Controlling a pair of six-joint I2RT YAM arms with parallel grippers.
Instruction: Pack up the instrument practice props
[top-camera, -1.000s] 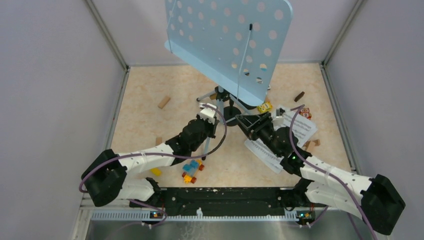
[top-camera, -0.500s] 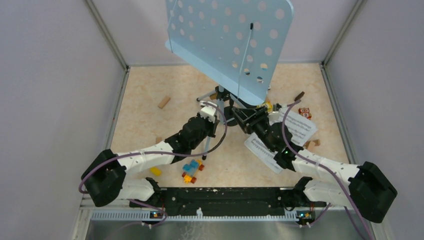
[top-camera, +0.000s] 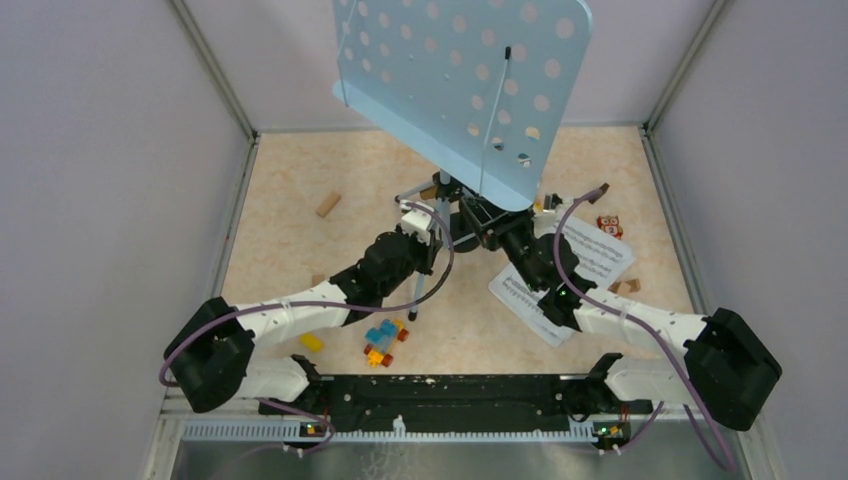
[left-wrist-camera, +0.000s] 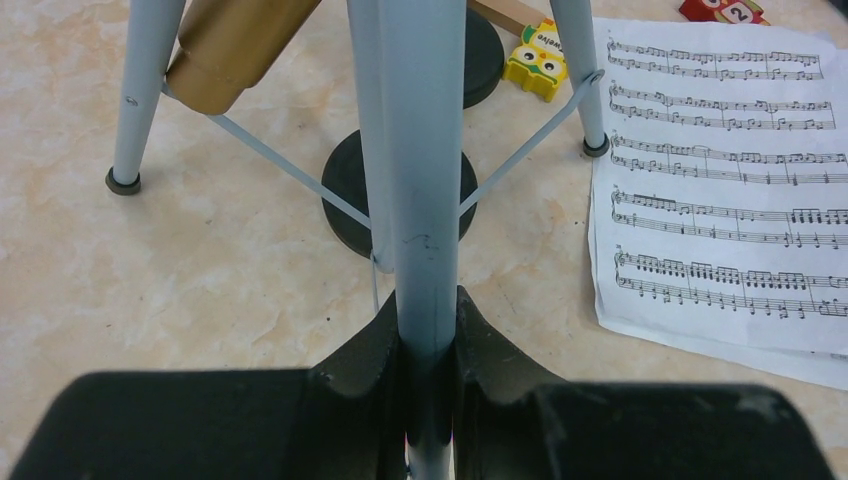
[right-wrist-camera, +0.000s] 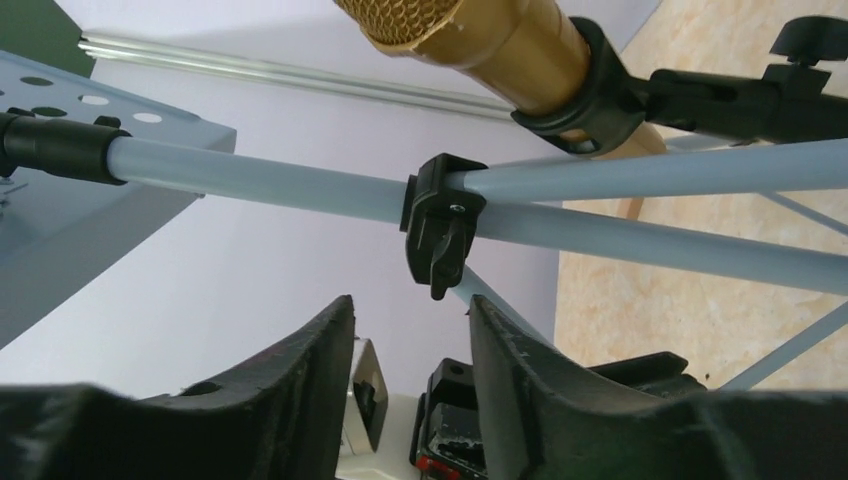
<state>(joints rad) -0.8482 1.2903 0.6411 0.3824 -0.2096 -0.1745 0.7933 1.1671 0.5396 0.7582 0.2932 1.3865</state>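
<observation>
Rack leg in L gripper

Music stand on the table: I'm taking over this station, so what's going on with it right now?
The left tool is clamped on one pale-blue leg of the music stand. The right tool is open, pointed at the black clamp on the stand, gripping nothing. A gold microphone sits just beyond it. Sheet music lies flat nearby, not packed.
</observation>
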